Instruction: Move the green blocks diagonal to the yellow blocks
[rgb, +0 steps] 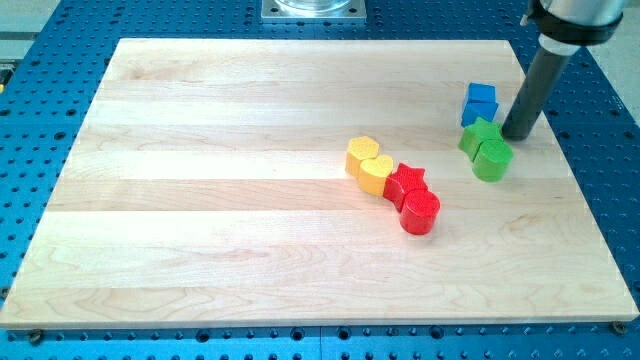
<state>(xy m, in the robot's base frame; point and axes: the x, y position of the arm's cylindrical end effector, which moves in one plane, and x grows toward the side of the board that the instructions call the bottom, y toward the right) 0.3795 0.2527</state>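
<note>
Two green blocks sit at the view's right: a star-shaped one (479, 135) and a round one (492, 159) touching it just below. My tip (517, 136) stands right beside the green star, on its right. Two yellow blocks lie near the middle: one (362, 154) at upper left and a heart-shaped one (376, 173) touching it. The green blocks are well to the right of the yellow ones.
A red star (406, 183) and a red round block (420, 211) continue the yellow row down to the right. Two blue blocks (480, 102) sit just above the green star. The wooden board (200, 200) lies on a blue perforated table.
</note>
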